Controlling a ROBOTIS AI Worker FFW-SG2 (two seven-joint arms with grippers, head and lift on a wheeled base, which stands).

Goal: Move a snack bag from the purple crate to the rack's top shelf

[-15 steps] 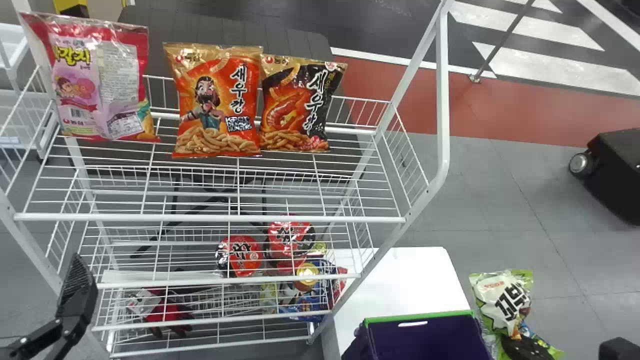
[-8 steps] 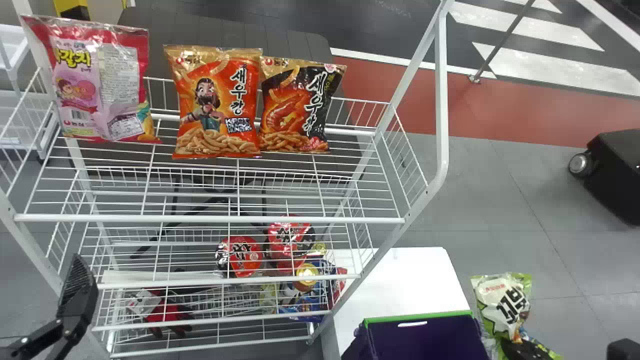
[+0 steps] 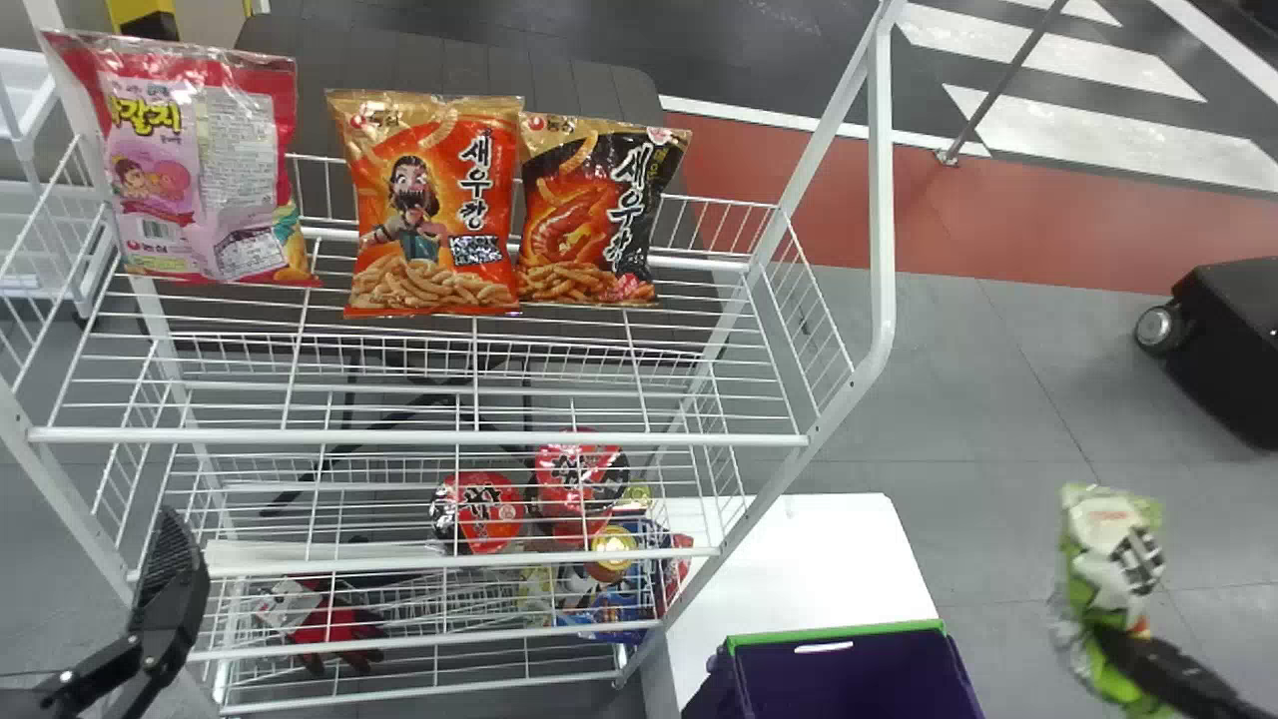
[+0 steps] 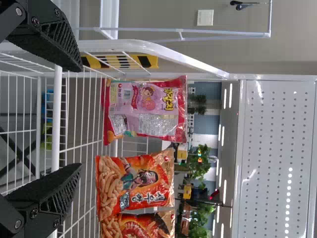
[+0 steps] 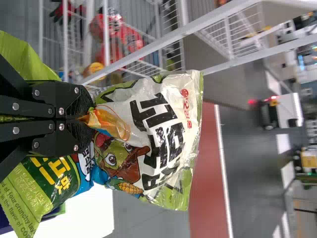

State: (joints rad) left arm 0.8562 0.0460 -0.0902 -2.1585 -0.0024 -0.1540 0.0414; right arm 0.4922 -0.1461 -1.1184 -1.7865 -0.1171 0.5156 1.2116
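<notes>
snack bag point(image 3: 1106, 559) shifted rightward; right wrist view shows fingers point(image 3: 1143, 657) pinching it

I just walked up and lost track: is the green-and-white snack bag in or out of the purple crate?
Out: the right gripper holds the snack bag off to the right of the purple crate.

Green-and-white snack bag point(image 3: 1110, 539) is pretty crinkly, pinched around its middle, roughly upright in midair right of the green-rimmed purple crate point(image 3: 849, 679). Top shelf's point(image 3: 419, 436) basic white wire.
</notes>
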